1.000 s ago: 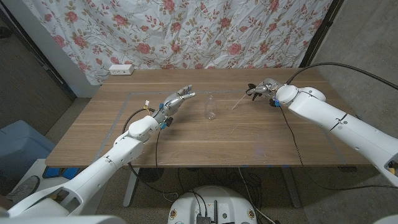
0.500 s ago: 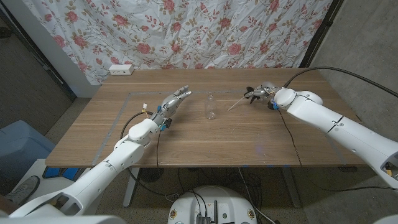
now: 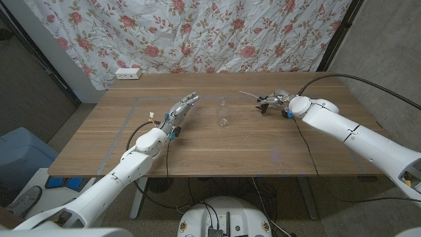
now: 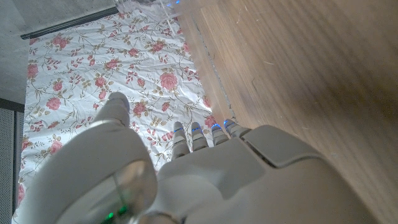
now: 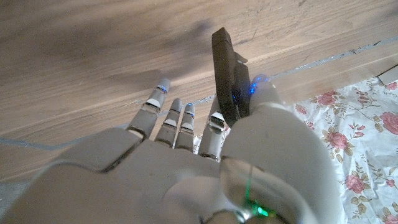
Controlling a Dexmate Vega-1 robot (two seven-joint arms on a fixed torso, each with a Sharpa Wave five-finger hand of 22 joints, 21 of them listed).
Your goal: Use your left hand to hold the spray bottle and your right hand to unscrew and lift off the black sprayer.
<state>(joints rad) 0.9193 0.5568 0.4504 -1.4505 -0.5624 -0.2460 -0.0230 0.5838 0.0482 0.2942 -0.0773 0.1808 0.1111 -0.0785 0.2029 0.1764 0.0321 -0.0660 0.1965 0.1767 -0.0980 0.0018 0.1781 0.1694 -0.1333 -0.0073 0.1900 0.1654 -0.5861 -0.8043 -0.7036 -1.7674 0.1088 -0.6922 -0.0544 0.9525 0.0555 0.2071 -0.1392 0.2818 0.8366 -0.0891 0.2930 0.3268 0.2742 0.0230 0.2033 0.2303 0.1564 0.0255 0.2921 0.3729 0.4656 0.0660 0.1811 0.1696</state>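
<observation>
A small clear spray bottle with no top stands upright near the middle of the wooden table. My left hand is a little to its left, fingers stretched out and apart, holding nothing; in the left wrist view this hand reaches along the table. My right hand is well to the bottle's right and pinches the black sprayer between thumb and a finger. The sprayer's thin dip tube sticks out towards the bottle.
A white power strip lies at the table's back left. A floral curtain hangs behind the table. Faint tape lines mark the tabletop. A blue bin stands on the floor at the left.
My right hand has turned the sprayer, so the dip tube swung from slanting down to nearly level. My left hand has drawn back slightly from the bottle.
</observation>
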